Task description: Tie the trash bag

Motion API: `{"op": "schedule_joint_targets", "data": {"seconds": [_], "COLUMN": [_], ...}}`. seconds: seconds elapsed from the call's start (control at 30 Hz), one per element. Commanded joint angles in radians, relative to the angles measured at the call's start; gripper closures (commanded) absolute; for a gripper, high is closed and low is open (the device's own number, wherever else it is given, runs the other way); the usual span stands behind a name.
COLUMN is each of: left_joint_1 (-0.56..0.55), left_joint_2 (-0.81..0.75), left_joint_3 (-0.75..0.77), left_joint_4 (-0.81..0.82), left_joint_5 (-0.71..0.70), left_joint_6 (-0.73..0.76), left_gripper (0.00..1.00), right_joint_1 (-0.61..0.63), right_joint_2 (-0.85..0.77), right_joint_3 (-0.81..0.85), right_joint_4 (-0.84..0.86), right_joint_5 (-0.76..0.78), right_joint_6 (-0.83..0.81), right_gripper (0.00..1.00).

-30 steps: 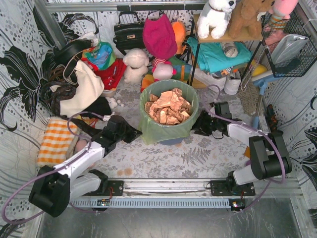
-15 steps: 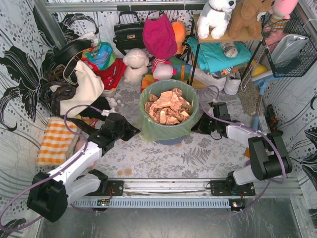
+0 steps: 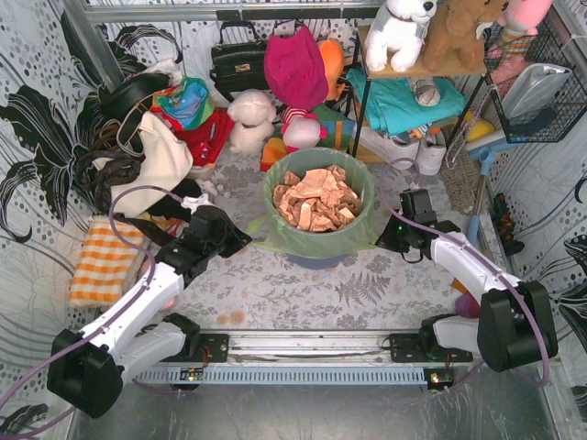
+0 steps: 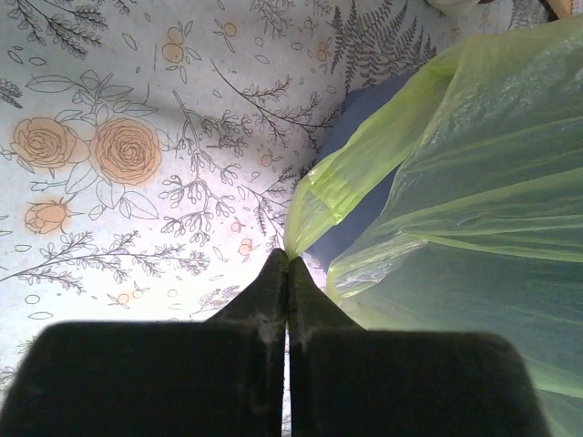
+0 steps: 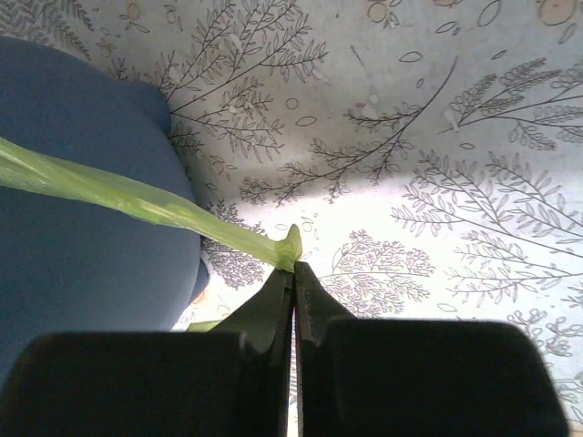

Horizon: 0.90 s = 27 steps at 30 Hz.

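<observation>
- While the overhead view looks down on the floral bench (image 3: 303,298), the left gripper (image 3: 244,240) sits just left of the bin (image 3: 316,262), jaws pressed together on a drawn-out corner of the trash bag (image 3: 316,236).
- Its wrist view confirms it: the left gripper (image 4: 288,266) pinches a green tip, and the trash bag (image 4: 455,182) fans up and right over the blue-grey bin (image 4: 364,123).
- In the centre, the trash bag lines the bin, rim folded over the outside, crumpled brown paper (image 3: 316,197) heaped inside.
- Over on the right, the right gripper (image 3: 382,242) sits beside the bin, jaws clamped on another corner.
- In its wrist view, a taut strip of trash bag (image 5: 137,196) runs from the bin (image 5: 82,273) to the right gripper (image 5: 293,270).
</observation>
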Motion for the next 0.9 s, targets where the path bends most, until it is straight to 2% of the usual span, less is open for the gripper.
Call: {"op": "schedule_joint_targets", "data": {"seconds": [0.0,0.1,0.2,0.3,0.37,0.5,0.87], "left_joint_1": [0.006,0.005,0.005,0.006,0.007,0.008,0.007], "left_joint_2": [0.009,0.011,0.016,0.033,0.049,0.069,0.065], "left_joint_3": [0.051,0.049,0.043,0.03,0.029,0.032,0.026], "left_joint_4": [-0.063,-0.05,-0.022,0.027,0.039,0.042,0.046], "left_joint_5": [-0.068,-0.055,-0.024,0.039,0.056,0.065,0.072], "left_joint_6": [0.052,0.057,0.06,0.067,0.065,0.062,0.067], "left_gripper": [1.0,0.99,0.95,0.86,0.83,0.81,0.81], "right_joint_1": [0.004,0.005,0.004,0.004,0.004,0.004,0.004], "right_joint_2": [-0.037,-0.063,-0.074,-0.065,-0.052,-0.019,0.094], "right_joint_3": [0.022,0.011,0.006,0.003,0.004,-0.001,-0.042], "right_joint_4": [-0.117,-0.055,0.006,0.06,0.083,0.115,0.29], "right_joint_5": [0.133,0.056,-0.023,-0.086,-0.114,-0.127,-0.206], "right_joint_6": [-0.045,-0.038,-0.038,-0.044,-0.045,-0.047,-0.038], "right_gripper": [1.0,1.0,0.8,0.6,0.52,0.47,0.49]}}
